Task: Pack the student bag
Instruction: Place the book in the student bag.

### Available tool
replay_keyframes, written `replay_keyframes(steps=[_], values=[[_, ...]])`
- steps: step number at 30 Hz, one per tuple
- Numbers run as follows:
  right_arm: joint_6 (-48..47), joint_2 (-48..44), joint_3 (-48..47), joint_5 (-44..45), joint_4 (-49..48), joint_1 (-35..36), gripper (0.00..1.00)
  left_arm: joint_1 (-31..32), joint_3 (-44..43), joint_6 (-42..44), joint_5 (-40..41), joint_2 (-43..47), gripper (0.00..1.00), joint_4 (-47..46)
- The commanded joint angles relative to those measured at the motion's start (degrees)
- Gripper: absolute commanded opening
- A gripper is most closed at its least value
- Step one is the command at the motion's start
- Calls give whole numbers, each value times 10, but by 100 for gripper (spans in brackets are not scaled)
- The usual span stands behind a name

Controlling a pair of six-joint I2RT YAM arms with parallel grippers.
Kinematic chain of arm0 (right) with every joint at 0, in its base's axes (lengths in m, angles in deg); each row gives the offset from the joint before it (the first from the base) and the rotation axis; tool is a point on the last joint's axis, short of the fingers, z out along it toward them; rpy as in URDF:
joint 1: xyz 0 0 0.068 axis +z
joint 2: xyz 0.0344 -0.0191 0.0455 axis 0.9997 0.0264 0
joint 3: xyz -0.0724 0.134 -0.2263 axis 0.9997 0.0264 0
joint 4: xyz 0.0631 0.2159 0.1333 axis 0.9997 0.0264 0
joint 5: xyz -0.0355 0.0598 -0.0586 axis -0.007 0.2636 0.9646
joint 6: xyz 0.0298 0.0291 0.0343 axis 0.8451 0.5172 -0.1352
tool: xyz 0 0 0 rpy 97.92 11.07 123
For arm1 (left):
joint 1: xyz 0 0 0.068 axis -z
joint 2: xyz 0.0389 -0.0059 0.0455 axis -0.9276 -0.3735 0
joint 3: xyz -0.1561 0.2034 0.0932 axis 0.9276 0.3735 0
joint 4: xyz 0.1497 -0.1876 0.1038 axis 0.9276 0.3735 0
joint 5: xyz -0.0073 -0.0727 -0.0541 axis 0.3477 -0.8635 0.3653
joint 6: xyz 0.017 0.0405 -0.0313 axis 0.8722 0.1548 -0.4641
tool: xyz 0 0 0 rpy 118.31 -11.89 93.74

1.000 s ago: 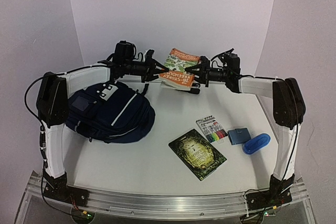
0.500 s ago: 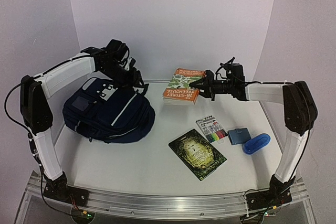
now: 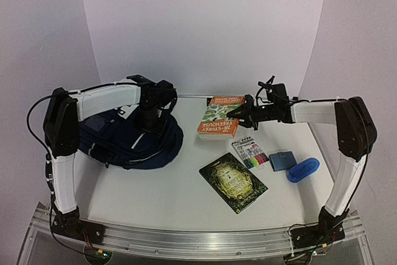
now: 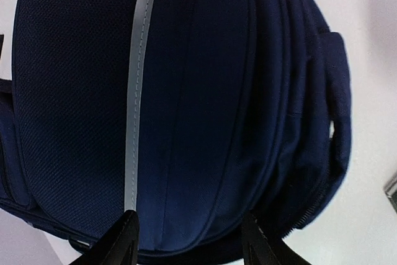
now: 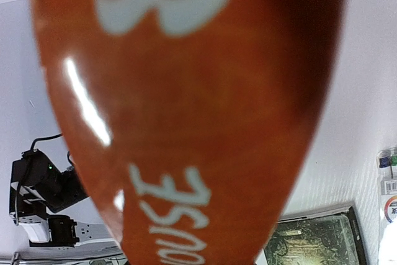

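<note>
The white table [image 3: 180, 200] carries five items directly on its surface. The student bag [image 3: 127, 141] lies along the left edge, toward the far-left corner. A dark green book [image 3: 233, 182] lies flat right of centre. Toward the right edge, a marker pack [image 3: 251, 153], small blue pouch [image 3: 282, 161] and blue case [image 3: 303, 169] form a close row. An orange book [image 3: 218, 116] is near the far edge; its contact with the surface cannot be confirmed.

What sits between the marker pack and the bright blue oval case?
A small blue pouch, shown in the top view.
</note>
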Motion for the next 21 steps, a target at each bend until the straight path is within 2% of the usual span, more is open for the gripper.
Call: replay_keyframes(steps=[1,6,9,14,16,21], values=[[-18,-25,-15,-11,-31,3,0,1,-36,27,78,-30,59,12],[-17,-22,-18,-10,-30,4,0,9,-37,54,83,-68,63,7],[-16,-19,-18,-10,-29,4,0,16,-37,64,115,-93,63,11],[-17,-16,-20,-11,-28,4,0,21,-61,70,172,-116,58,22],[-18,-15,-21,-11,-28,4,0,21,-72,71,185,-124,52,31],[-22,-10,-24,-14,-27,4,0,22,-125,59,191,-114,14,69]])
